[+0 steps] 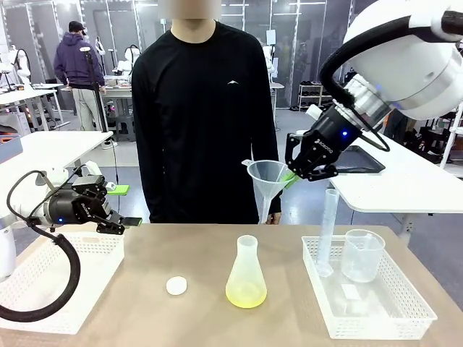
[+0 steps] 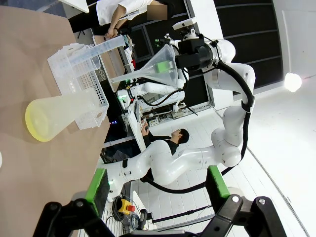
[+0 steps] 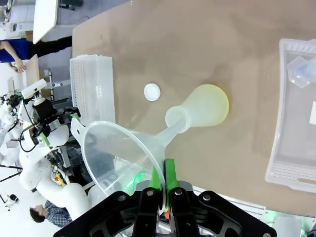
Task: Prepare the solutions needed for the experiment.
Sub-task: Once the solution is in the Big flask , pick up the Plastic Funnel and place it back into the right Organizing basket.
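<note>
While a person (image 1: 199, 108) stands at the far side of the table (image 1: 152, 318), the right end effector (image 1: 295, 176) pinches the rim of a clear funnel (image 1: 266, 173), holding it tilted in the air above the conical flask (image 1: 246, 267) without touching it. The solution (image 1: 246, 295), a shallow lime-yellow layer, lies in the bottom of that flask at mid-table, with a small white cap (image 1: 176, 286) near its left. The left end effector (image 1: 123, 206) hovers with its fingers spread apart over a white basket (image 1: 101, 240).
</note>
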`<move>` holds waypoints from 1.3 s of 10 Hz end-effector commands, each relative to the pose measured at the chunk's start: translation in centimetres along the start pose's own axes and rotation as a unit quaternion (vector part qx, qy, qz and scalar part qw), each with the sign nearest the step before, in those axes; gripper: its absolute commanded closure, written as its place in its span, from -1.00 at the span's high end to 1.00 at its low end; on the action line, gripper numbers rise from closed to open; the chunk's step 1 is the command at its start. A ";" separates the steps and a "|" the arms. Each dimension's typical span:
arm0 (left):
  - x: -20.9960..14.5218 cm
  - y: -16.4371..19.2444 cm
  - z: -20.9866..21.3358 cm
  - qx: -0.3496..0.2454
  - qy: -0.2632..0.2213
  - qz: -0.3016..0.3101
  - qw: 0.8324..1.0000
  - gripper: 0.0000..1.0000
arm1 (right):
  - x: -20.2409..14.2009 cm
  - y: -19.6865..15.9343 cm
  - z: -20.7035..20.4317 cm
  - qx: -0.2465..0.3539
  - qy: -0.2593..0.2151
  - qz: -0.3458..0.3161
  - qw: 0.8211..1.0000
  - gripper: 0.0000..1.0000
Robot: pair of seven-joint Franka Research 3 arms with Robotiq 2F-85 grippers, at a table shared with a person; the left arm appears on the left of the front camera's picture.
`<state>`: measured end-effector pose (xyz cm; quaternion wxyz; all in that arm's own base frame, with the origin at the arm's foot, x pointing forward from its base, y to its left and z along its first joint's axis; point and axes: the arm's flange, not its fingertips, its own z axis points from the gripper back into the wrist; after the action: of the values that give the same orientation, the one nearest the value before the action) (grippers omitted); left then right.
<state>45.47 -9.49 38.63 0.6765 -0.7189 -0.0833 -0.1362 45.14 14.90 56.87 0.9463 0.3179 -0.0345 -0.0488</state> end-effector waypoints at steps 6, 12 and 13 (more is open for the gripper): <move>0.1 -0.1 -0.1 0.000 -0.002 -0.002 1.000 1.00 | -9.0 -10.8 3.3 0.006 0.009 -0.085 0.996 -1.00; 0.1 -0.1 -0.1 0.000 -0.002 -0.002 1.000 1.00 | -9.9 -17.8 4.2 -0.059 -0.050 -0.179 0.981 -1.00; 0.1 -0.1 -0.1 0.000 -0.002 -0.002 1.000 1.00 | -9.2 -18.3 3.8 -0.049 -0.056 -0.173 0.982 -1.00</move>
<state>45.48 -9.48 38.63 0.6765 -0.7189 -0.0834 -0.1362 33.32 -1.19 48.85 0.9357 0.2754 -0.0240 -0.2194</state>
